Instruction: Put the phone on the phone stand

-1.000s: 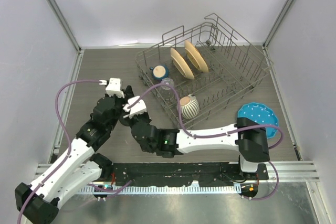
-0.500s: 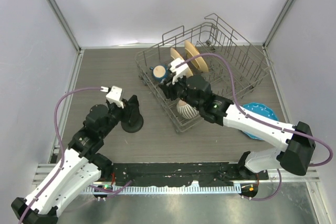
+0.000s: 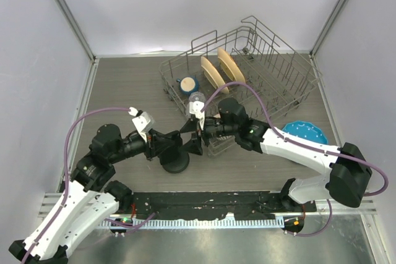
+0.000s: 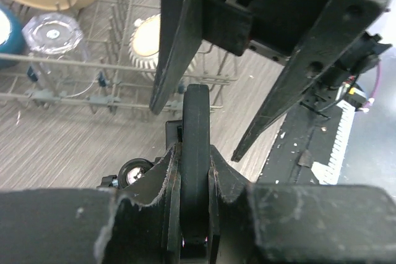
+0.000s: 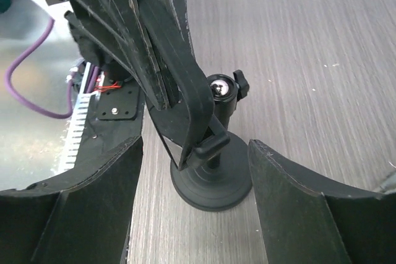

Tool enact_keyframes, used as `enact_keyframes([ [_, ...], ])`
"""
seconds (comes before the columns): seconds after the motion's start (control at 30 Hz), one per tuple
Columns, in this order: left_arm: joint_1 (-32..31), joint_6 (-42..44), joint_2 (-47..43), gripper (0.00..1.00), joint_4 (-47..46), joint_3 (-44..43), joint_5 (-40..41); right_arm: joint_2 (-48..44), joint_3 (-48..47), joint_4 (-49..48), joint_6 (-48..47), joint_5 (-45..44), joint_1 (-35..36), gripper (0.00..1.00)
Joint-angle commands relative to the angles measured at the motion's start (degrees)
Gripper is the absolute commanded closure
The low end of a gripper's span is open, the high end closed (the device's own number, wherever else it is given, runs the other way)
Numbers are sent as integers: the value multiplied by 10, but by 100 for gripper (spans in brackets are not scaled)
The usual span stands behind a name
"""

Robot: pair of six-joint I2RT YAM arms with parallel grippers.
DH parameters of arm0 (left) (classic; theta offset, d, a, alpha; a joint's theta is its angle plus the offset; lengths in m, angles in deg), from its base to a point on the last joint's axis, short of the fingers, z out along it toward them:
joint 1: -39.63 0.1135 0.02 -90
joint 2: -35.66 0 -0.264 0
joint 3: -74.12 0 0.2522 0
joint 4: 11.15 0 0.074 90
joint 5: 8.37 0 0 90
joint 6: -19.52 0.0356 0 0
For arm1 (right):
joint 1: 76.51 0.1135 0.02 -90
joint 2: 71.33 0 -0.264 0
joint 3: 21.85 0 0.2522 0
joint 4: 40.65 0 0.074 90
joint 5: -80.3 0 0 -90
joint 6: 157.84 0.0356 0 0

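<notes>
The black phone stand (image 3: 175, 162) is held up off the table in front of the rack. My left gripper (image 3: 162, 143) is shut on the stand's holder, a thin black slab seen edge-on between its fingers (image 4: 167, 177). In the right wrist view the holder curves down to the lip at its lower end. My right gripper (image 3: 193, 137) faces the left one from the right. It is open, its fingers (image 5: 93, 202) wide apart on either side of the stand.
A wire dish rack (image 3: 286, 47) at the back right holds two tan plates (image 3: 213, 73), a blue cup (image 3: 187, 83), a clear glass (image 3: 197, 98) and a ribbed bowl (image 4: 148, 41). A blue plate (image 3: 304, 133) lies at the right. The arm bases' rail (image 3: 204, 202) runs along the near edge.
The right gripper has come down from over the rack to face the left gripper and has opened. The left gripper and the stand now are further right and nearer.
</notes>
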Motion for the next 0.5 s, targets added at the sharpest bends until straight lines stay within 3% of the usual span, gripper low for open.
enact_keyframes([
  [0.0, 1, 3, -9, 100, -117, -59, -88, -10, -2, -49, -6, 92, -4, 27],
  [0.13, 1, -1, 0, 100, -134, -67, -116, -4, 8, -87, 22, 120, -4, 30],
  [0.3, 1, 2, 11, 100, -139, -81, -134, 9, 9, -100, 32, 149, -4, 41],
  [0.47, 0, 5, 12, 100, -141, -90, -136, 6, 29, -121, 43, 141, -5, 41],
])
